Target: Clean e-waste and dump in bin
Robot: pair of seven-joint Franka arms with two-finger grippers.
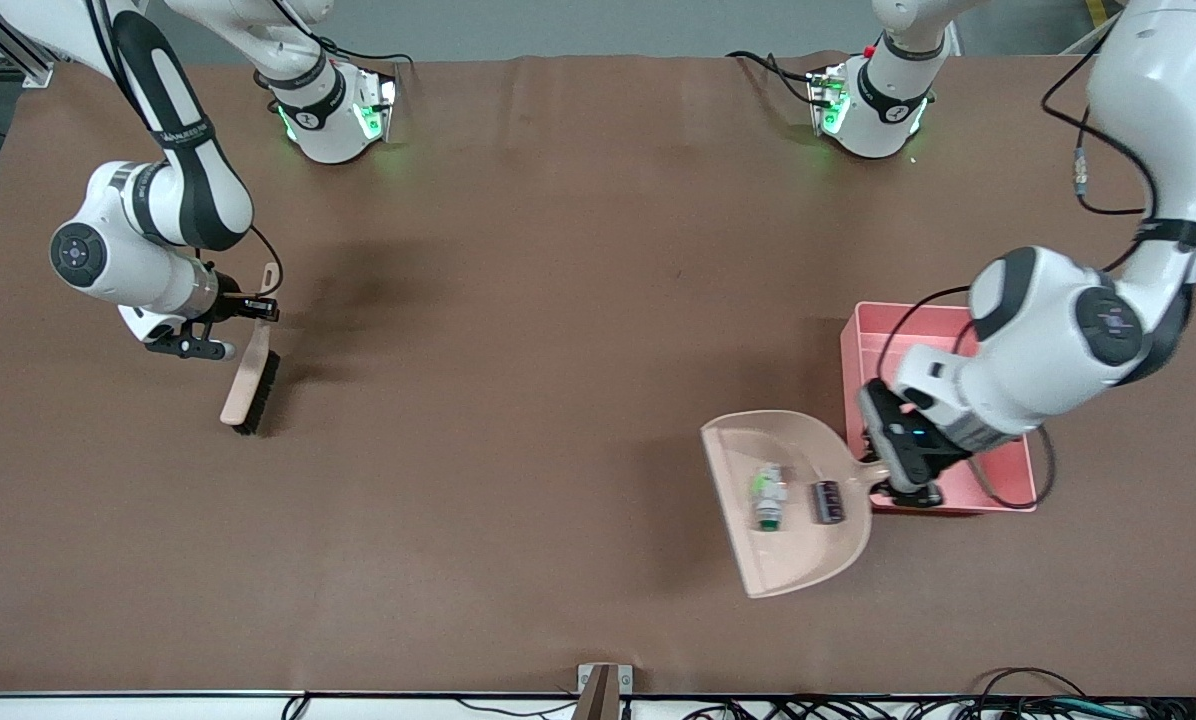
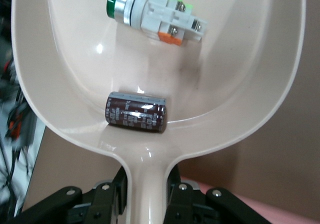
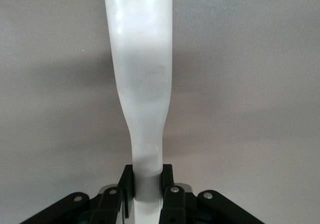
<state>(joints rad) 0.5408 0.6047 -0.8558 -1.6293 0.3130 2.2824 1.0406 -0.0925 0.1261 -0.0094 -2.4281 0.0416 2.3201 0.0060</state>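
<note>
two white robot arms work over a brown surface (image 1: pixel 518 330), seen from a high camera facing them. the left gripper (image 1: pixel 893 480) comes in from the 3 o'clock edge of the front view and is pinched tight on the handle of a beige dustpan (image 1: pixel 788 560), at about 4 o'clock in that view. the left wrist view shows its black fingers (image 2: pixel 110 196) pressed against both sides of the handle. inside the dustpan lie both pieces of e-waste: a white part with an orange top and green end (image 1: pixel 768 497) and a dark brown-black block (image 1: pixel 827 501), side by side but apart, the dark one closer to the handle. the pink bin (image 1: pixel 863 340) stands on the surface just beside the dustpan's handle end, toward the left arm's end of the surface; the left arm covers part of it. at about 9 o'clock in the front view, the right gripper (image 1: pixel 255 308) is clamped on the pale handle of a hand brush (image 1: pixel 248 385), whose dark bristles point down at the surface. the right wrist view shows its fingers (image 3: pixel 172 186) squeezing the narrow handle. the brush and the dustpan are well apart.
</note>
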